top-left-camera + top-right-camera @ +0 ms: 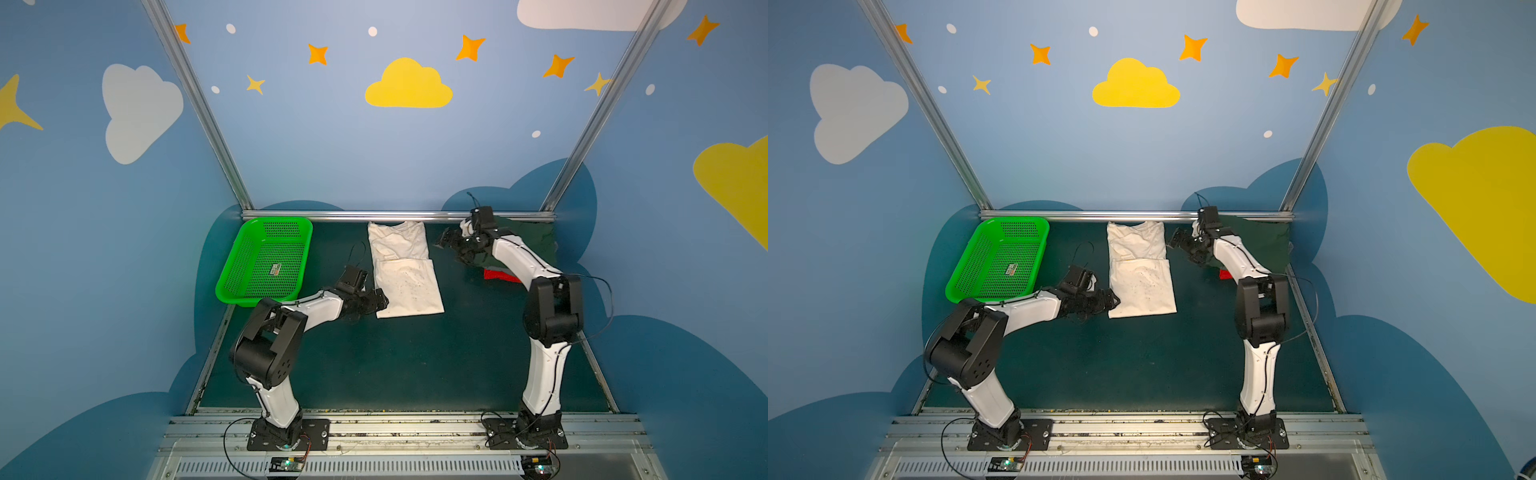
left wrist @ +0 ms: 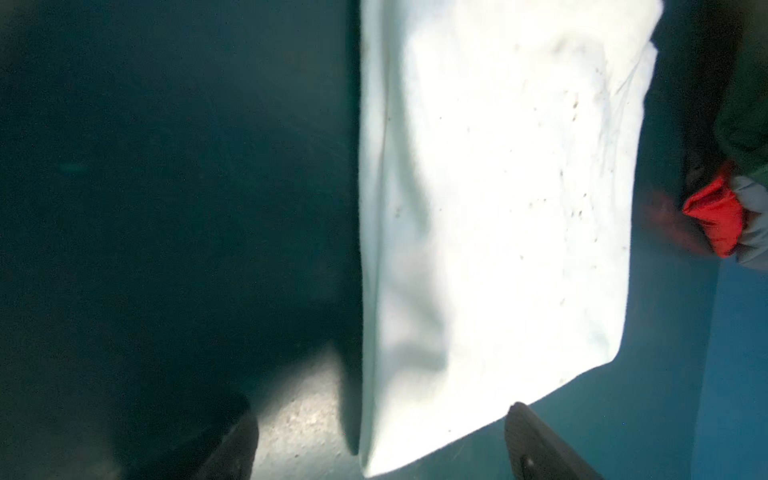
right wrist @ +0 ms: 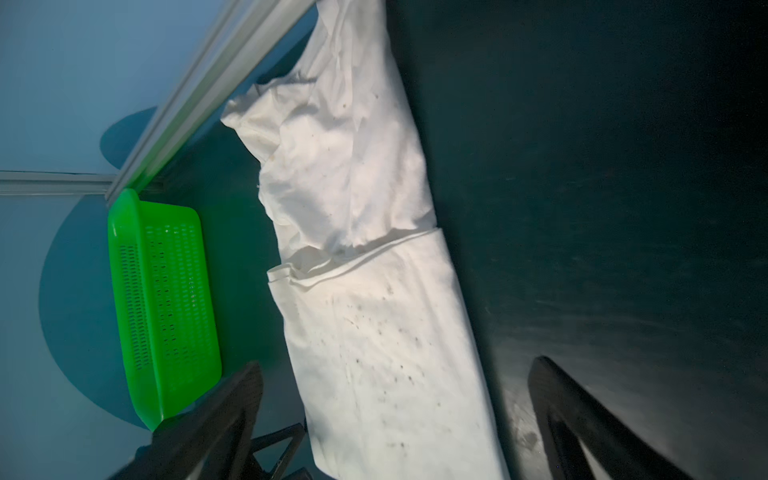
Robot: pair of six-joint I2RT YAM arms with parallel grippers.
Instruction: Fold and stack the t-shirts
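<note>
**A:** Far left first?

**B:** Bright green perforated plastic basket (image 1: 266, 259), off task. Then left fingers (image 2: 536, 449), spread wide, pinching nothing, poised at the near left corner of the cream-white cotton t-shirt with dark specks (image 1: 405, 274).

**A:** Lying where?

**B:** Mid-worktop, folded into a long strip. Collar end against the back aluminium rail (image 1: 395, 216), hem end nearer.

**A:** Handling?

**B:** Probably light, soft and limp, so sagging wherever unsupported. Best pinched at both corners of one end, through all layers, then laid over.

**A:** Further right?

**B:** Right fingers (image 3: 557, 407), also spread and empty, just beside the collar end. Behind them, stack of folded dark green, grey and red t-shirts (image 1: 536, 243) in the back right corner.

**A:** Surface and room?

**B:** Dark teal worktop (image 1: 395, 361), matte, likely grippy, with wide room in front. Blue cloud-painted walls (image 1: 311, 145) close on three sides.
</note>
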